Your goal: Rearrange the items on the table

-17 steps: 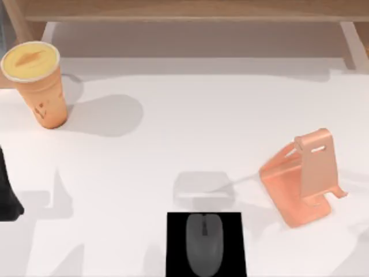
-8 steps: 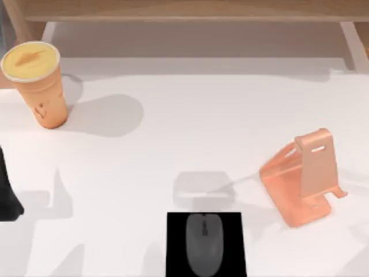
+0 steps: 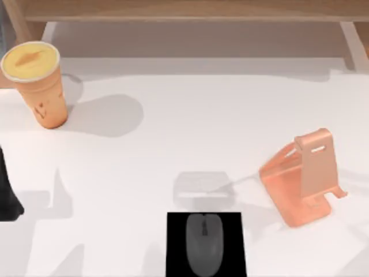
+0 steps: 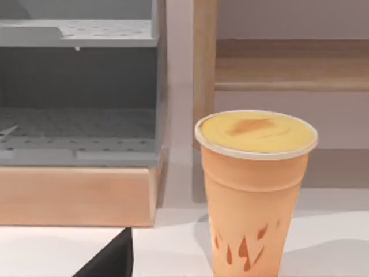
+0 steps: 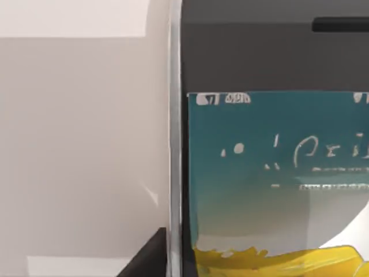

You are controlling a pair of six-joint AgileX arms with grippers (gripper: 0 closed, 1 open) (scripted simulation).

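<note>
Where the worktop [image 3: 173,127] meets its near edge, about midway along, the dark grey computer mouse [image 3: 203,243] lies on a flat black pad [image 3: 176,231], its narrow end pointing toward the far edge. Just beyond the pad a soft grey rectangular shadow [image 3: 203,187] falls on the white surface. Farther back and toward the right edge stands the salmon-orange phone stand [image 3: 302,176], its back plate rising at a tilt and nothing resting on it. At the left edge, at about the same depth, the dark left arm [image 3: 7,193] juts in. A dark part of the left tool [image 4: 112,259] shows low in the left wrist view; whether it is apart or together I cannot tell.

The smartphone [image 5: 271,173] sits very close in the right wrist view, silver edge and teal-and-yellow screen over a pale surface, and where it sits over the worktop I cannot tell. A dark part of the right tool [image 5: 150,257] lies beside its edge; clamped or not, I cannot tell.

In the far left corner the orange cup [image 3: 39,86] stands upright, its yellow lid on. Behind it runs the wooden frame [image 3: 190,10].
</note>
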